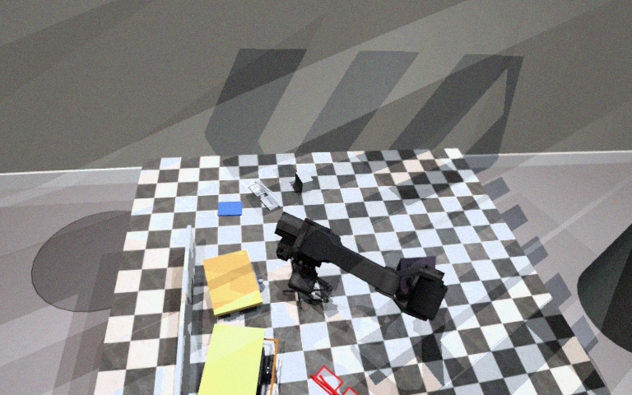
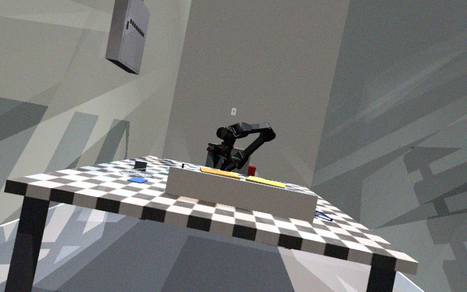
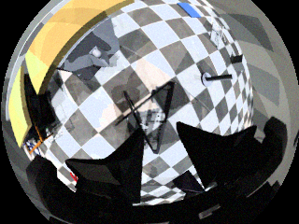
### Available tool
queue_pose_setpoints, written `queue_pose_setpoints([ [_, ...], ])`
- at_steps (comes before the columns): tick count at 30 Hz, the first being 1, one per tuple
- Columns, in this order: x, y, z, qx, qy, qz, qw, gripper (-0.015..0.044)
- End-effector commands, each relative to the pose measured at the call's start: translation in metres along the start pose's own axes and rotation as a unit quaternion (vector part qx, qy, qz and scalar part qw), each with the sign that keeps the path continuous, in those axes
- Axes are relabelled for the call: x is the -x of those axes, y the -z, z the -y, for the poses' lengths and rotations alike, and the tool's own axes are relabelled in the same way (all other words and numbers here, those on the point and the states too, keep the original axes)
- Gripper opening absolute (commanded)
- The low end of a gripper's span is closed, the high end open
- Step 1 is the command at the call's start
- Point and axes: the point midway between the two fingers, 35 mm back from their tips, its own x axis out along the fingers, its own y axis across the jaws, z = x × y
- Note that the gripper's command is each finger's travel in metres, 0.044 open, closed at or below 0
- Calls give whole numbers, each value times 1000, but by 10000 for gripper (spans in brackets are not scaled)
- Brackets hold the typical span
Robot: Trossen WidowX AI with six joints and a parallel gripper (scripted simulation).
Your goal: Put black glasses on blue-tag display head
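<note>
The black glasses (image 1: 322, 293) (image 3: 135, 111) lie on the checkered table with their temples unfolded and crossing in the wrist view. My gripper (image 1: 303, 285) (image 2: 214, 160) (image 3: 160, 127) is part open and empty, pointing down above the glasses; the fingertips show either side of one end of them in the wrist view. A grey display head (image 3: 95, 52) shows partly beneath one yellow board. A dark shape (image 1: 263, 360) (image 3: 42, 105) beside the other yellow board may be the other head; it is mostly hidden. I cannot make out the blue tag.
Two yellow boards (image 1: 233, 358) cover the heads beside a low wall (image 1: 185, 293) (image 2: 241, 199). Red glasses (image 1: 326, 379), clear glasses (image 1: 262, 192), a blue square (image 1: 230, 208), a black box (image 1: 298, 182) and a small post (image 3: 220, 77) stand or lie around.
</note>
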Motion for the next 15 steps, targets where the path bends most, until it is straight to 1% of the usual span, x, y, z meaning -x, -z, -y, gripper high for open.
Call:
queue_pose_setpoints([
  [1,-10,31,19,-164,-64,-78,981,200],
  [12,-10,32,18,-172,-67,-82,979,200],
  [15,-10,32,18,-172,-67,-82,979,121],
])
